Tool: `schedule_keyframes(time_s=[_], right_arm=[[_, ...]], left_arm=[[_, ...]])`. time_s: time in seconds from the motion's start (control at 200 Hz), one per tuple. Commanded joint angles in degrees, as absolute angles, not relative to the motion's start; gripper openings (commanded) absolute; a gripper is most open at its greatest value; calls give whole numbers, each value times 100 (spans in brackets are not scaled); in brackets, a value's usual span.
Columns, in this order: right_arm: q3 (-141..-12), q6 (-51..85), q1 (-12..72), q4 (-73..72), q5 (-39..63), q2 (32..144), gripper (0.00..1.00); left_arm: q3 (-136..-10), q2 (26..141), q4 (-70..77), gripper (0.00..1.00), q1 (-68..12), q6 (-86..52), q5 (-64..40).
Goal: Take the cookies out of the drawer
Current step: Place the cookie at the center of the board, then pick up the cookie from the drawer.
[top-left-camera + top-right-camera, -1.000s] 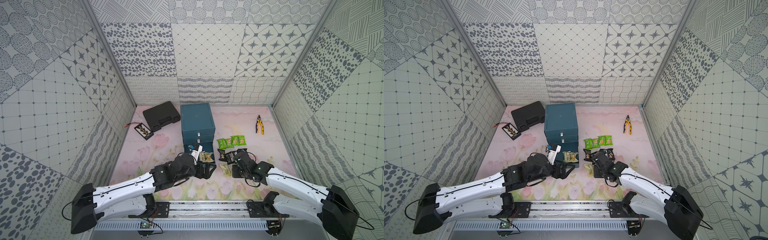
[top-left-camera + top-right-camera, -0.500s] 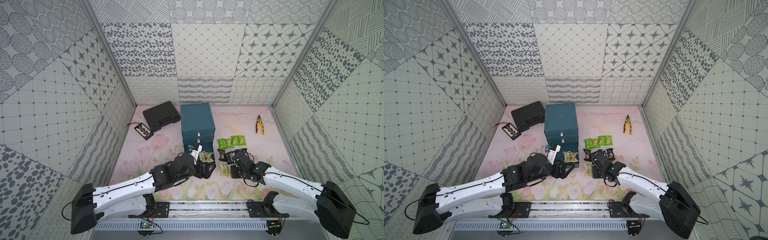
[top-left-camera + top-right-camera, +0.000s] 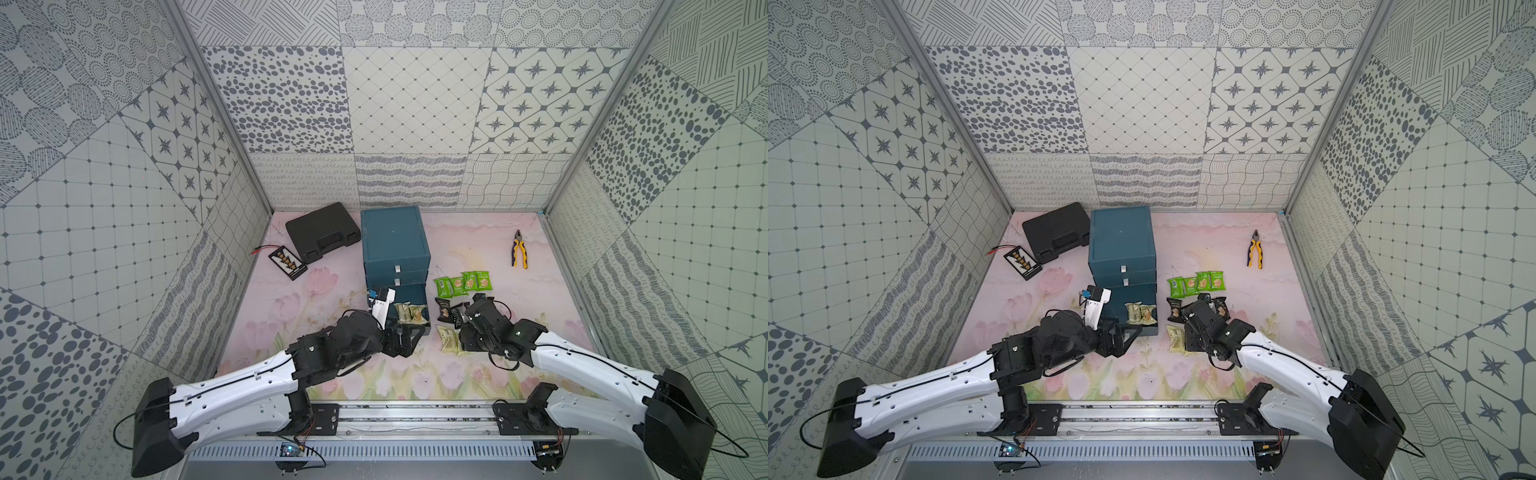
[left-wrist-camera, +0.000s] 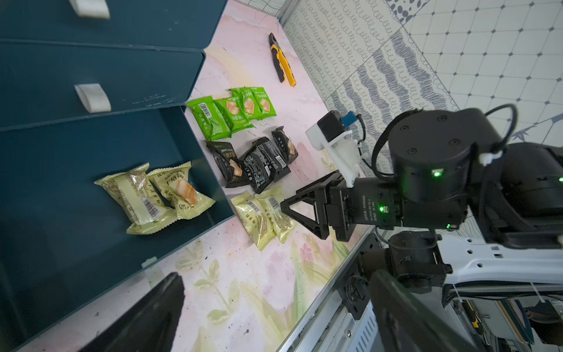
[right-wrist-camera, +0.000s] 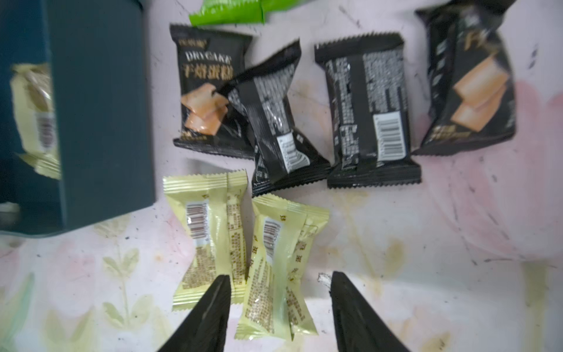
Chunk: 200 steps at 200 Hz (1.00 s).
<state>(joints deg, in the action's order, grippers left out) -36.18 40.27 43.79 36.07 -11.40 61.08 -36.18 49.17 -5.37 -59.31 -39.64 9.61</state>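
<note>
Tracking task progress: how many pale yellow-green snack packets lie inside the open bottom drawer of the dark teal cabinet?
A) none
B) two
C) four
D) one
B: the left wrist view shows two pale yellow-green snack packets side by side on the floor of the open bottom drawer of the dark teal cabinet.

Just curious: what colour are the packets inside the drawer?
Pale yellow-green packets, clearest in the left wrist view.
</note>
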Motion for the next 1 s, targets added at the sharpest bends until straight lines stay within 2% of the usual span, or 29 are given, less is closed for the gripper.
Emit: schedule_keyframes(time_s=[0.0,0.165,0.53,0.996], right_arm=[[-4150,4171,4480,3962,-1520,5924,59],[-4776,4245,4801,3648,-1478,6194,59],[-6013,4423,5470,2736,-1150,8094,59],[-6892,4358,5494,2405,-996,9867,59]], left_arm=[[-3327,4135,-1258,99,-5622,-3386,1396],[-2911,3684,-1542,99,-4819,-3489,311],[-2460,4235,-1168,99,-4280,-3844,-57],[-1826,3582,-1477,99,-3686,-4488,-504]])
